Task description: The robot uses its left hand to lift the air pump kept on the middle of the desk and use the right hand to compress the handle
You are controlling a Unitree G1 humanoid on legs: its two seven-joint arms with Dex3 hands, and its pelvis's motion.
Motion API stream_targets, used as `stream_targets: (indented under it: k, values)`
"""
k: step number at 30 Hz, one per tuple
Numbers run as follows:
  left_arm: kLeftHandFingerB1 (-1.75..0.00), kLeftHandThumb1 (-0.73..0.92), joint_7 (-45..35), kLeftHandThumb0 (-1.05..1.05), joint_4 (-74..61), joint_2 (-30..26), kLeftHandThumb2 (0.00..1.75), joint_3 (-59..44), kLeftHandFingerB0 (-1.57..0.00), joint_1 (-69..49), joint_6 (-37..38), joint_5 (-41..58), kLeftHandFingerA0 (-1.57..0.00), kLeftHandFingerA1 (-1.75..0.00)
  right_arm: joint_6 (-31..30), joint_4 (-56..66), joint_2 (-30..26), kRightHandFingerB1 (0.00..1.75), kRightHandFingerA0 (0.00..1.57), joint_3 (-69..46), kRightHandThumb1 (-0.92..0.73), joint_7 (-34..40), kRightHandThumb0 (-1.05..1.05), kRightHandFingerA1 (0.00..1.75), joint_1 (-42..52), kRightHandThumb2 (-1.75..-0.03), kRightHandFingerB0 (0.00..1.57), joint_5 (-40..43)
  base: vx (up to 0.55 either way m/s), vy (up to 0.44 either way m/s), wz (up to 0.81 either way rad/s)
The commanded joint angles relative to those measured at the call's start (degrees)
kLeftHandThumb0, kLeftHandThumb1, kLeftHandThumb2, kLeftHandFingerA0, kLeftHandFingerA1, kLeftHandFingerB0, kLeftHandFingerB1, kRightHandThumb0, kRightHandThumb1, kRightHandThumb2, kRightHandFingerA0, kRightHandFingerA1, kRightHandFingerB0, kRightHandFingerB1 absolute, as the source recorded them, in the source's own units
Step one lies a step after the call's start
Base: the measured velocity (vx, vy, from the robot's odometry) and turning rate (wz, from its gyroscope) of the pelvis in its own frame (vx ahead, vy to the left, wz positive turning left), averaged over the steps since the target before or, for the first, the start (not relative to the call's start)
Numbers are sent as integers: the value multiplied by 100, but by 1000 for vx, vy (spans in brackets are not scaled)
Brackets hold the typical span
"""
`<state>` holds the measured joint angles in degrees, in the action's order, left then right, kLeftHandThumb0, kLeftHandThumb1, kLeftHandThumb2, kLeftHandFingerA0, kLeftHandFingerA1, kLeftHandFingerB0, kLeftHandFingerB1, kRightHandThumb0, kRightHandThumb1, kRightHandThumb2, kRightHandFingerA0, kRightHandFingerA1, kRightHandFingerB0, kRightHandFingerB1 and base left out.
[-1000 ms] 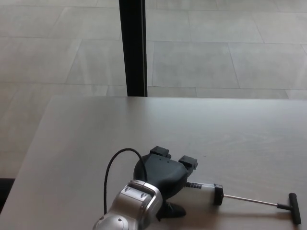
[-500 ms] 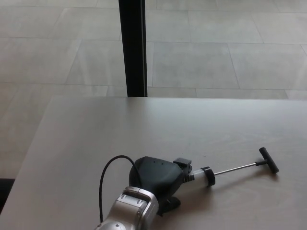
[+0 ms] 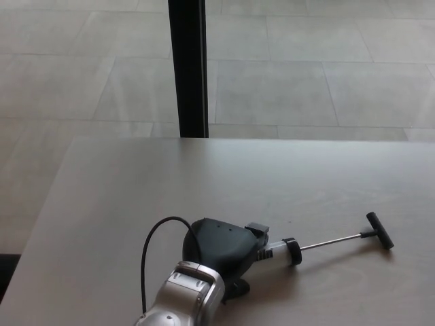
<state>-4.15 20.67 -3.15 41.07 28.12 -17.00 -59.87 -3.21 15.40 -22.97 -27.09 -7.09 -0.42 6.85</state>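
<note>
My left hand is closed around the barrel end of the air pump, near the front middle of the counter. The pump's clear cylinder and black cap project from my fingers toward my right. Its thin rod runs on to the T-handle, fully drawn out and angled slightly away from me. Whether the handle touches the counter cannot be determined. A black cable loops from my silver wrist.

On the desk, the air pump extends rightward from the left hand.
</note>
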Motion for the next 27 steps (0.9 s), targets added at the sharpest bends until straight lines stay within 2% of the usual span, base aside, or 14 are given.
stream_targets:
  k: [1, 4, 5, 6, 7, 8, 10, 14, 15, 16, 19, 21, 24, 27]
  values:
    - [-77, 74, -474, -19, 107, -201, 70, 129, -53, -61, -442, -265, -68, -172, 94, -111, 11, 38, 34, 52, -81, 30, -55, 66, -114, -64, 47, 8, 0, 0, 0]
    - [-77, 79, -367, -21, 111, -197, 67, 125, -52, -132, -568, -305, -73, -171, 89, -161, 11, 38, 35, 69, -81, 56, -55, 71, -149, -65, 47, -14, 0, 0, 0]
    - [-93, 86, -275, -23, 132, -200, 68, 92, -56, -157, -527, -248, -72, -173, 62, -162, 15, 38, 37, 66, -81, 81, -56, 68, -151, -65, 46, -24, 0, 0, 0]
    - [-87, 92, -209, -30, 140, -168, 77, 24, -53, -210, -556, -170, -70, -168, 39, -178, 34, 54, 37, 58, -66, 84, -58, 69, -167, -103, 37, 17, 0, 0, 0]
    - [-81, 92, -167, -30, 130, -129, 76, -56, -50, -278, -634, -108, -69, -158, 24, -208, 59, 39, 36, 51, -80, 82, -55, 72, -197, -64, 46, 75, 0, 0, 0]
    - [-101, 92, -129, -27, 102, -174, 77, -71, -56, -316, -607, -121, -68, -169, -2, -221, 87, 40, 38, 73, -80, 102, -54, 78, -226, -64, 48, 76, 0, 0, 0]
    - [-90, 92, -121, -27, 52, -271, 69, -106, -56, -374, -547, -111, -69, -148, -69, -239, 168, 40, 39, 135, -80, 133, -55, 83, -290, -64, 48, 107, 0, 0, 0]
    - [-100, 92, 419, -23, -56, -387, 67, -324, -64, -566, -187, 94, -81, -173, -249, -342, 329, 40, 38, 260, -78, 194, -57, 95, -501, -63, 49, 182, 0, 0, 0]
    - [-113, 84, 642, -20, -104, -408, 85, -409, -66, -615, 9, 204, -86, -175, -246, -419, 360, 40, 38, 293, -79, 157, -59, 89, -552, -64, 49, 216, 0, 0, 0]
    - [-168, 71, 896, -16, -162, -429, 109, -494, -54, -646, 246, 309, -83, -175, -279, -506, 339, 38, 36, 350, -84, 114, -65, 64, -595, -65, 44, 181, 0, 0, 0]
    - [-173, 69, 1162, -15, -396, -440, 108, -637, -52, -595, 604, 413, -85, -175, -646, -655, 410, 37, 32, 445, -86, 52, -60, 58, -791, -66, 39, 408, 0, 0, 0]
    - [-151, 69, 1101, -11, -689, -489, 106, -632, -61, -489, 659, 329, -83, -175, -706, -791, 520, 36, 26, 506, -90, 2, -69, 53, -934, -67, 28, 564, 0, 0, 0]
    - [-159, 67, 1291, -10, -866, -526, 106, -602, -60, -353, 797, 211, -84, -175, -640, -1060, 630, 35, 25, 667, -92, -10, -73, 49, -1115, -69, 29, 499, 0, 0, 0]
    - [-142, 67, 1528, -10, -974, -524, 100, -649, -68, -344, 1039, 295, -82, -175, -775, -1186, 834, 35, 15, 778, -92, 154, -80, 42, -1331, -74, 24, 518, 0, 0, 0]
